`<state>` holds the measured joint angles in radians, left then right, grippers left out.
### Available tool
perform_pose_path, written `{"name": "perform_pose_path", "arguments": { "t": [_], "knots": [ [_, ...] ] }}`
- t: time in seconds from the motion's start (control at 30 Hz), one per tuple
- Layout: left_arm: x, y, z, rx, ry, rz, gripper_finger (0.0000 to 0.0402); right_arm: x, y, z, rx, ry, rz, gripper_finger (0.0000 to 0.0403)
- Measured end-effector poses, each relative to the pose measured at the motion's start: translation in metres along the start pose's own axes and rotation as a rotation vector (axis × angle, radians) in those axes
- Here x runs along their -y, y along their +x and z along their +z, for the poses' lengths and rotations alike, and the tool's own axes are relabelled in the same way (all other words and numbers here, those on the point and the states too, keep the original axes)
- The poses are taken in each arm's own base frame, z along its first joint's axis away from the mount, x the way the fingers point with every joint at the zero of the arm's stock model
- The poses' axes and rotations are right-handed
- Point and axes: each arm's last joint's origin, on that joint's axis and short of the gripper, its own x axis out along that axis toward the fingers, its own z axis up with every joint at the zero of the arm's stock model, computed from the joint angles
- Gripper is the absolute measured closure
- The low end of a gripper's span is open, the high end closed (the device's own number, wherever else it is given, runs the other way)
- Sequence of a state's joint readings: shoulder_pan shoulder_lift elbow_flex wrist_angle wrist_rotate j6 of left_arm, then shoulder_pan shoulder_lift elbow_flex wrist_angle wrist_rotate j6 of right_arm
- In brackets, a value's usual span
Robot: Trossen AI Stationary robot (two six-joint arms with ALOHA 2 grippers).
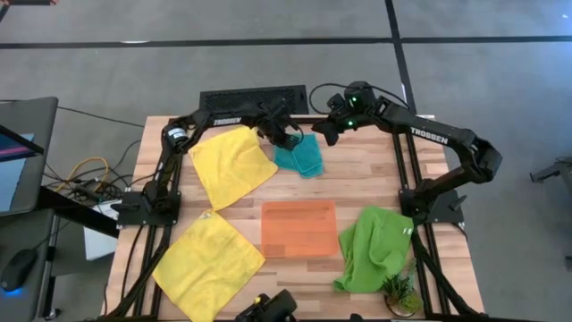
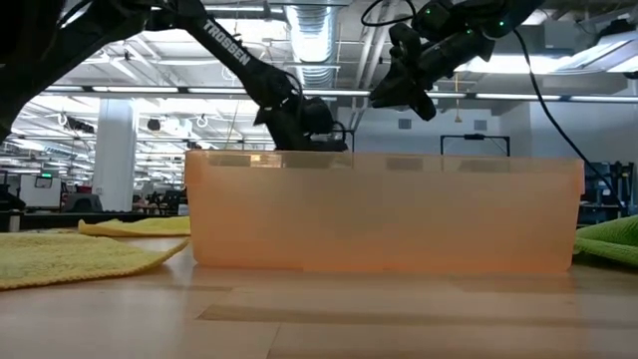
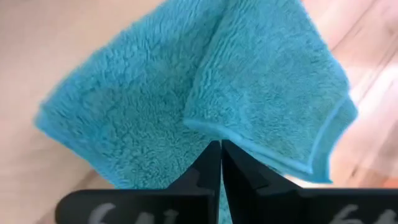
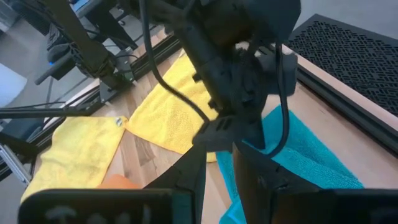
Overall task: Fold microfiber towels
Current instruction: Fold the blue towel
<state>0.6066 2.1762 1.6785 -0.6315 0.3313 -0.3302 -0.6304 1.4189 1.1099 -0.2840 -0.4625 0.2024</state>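
At the far middle of the tabletop (image 1: 357, 183), the left end effector (image 1: 284, 137) is found held just above the soft teal microfiber towel (image 1: 301, 157); its two dark fingers (image 3: 208, 171) are pressed together, closed on nothing above that cloth as seen from the left wrist. The teal towel is shown doubled over, one fuzzy layer lying on another. Just beside it, raised above the surface, the right end effector (image 1: 327, 131) is held clear of every cloth; its fingers are partly open.

Listed outward:
- One bright yellow square microfiber towel (image 1: 231, 165), spread flat on the light wooden slats, just left of the teal one.
- A second bright yellow microfiber towel (image 1: 208, 263), spread flat near the front left corner.
- One flat rigid orange rectangular tray (image 1: 299, 228), at the centre, between the yellow and green cloths.
- One lime green microfiber towel (image 1: 375, 249), crumpled at the front right, right of the tray.
- One small green potted plant (image 1: 399, 292), at the front right corner, touching the green towel's edge.
- One black perforated panel (image 1: 253, 97), along the far edge.
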Motion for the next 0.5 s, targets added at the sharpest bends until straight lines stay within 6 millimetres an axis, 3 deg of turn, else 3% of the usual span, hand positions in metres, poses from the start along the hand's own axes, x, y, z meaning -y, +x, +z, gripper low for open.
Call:
{"name": "perform_pose_path", "arguments": {
  "t": [0.17,0.27,0.37,0.5],
  "knots": [
    [0.014,-0.027,0.015,-0.005,0.122,0.082,0.0401,0.0,0.0,0.0,0.0,0.0,0.0,0.03],
    [0.025,-0.032,0.021,-0.009,0.182,0.098,0.0401,0.0,0.0,0.0,0.0,0.0,0.0,0.03],
    [0.031,-0.024,0.024,-0.068,0.208,0.127,0.0401,0.0,0.0,0.0,0.0,0.001,0.002,0.03],
    [0.033,0.002,0.028,-0.162,0.222,0.147,0.0401,0.001,-0.003,0.001,0.006,0.001,0.0,0.03]
  ]
}}
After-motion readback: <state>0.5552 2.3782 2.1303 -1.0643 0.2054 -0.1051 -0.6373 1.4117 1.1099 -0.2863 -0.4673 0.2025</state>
